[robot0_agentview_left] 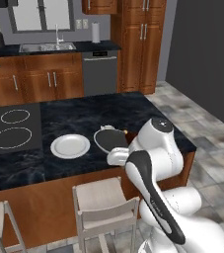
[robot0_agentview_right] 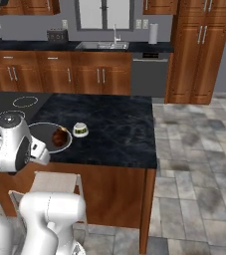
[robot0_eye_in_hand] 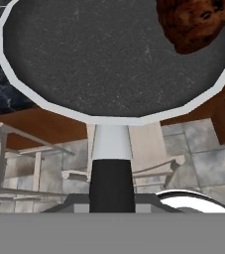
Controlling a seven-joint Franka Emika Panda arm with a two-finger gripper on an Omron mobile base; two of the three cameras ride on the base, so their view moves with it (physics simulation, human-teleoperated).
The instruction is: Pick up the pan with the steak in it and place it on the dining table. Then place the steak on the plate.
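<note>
The pan (robot0_agentview_left: 106,139) hangs over the front edge of the dining table (robot0_agentview_left: 84,116), right of the white plate (robot0_agentview_left: 70,146) lying on the black stone top. In the hand view the pan (robot0_eye_in_hand: 109,54) has a dark inside and a pale rim, and its short black handle (robot0_eye_in_hand: 112,181) runs down into my gripper (robot0_eye_in_hand: 112,198), which is shut on it. The reddish-brown steak (robot0_eye_in_hand: 193,22) lies at the pan's far right rim, and also shows as the steak (robot0_agentview_right: 60,136) in the pan (robot0_agentview_right: 45,133). My white hand shows beside the pan in both base views.
A small white cup-like bowl (robot0_agentview_right: 80,130) stands on the table just right of the pan. Burner rings (robot0_agentview_left: 12,131) mark the table's left end. Pale stools (robot0_agentview_left: 103,200) stand under the front edge. The sink counter (robot0_agentview_left: 47,48) runs along the back wall.
</note>
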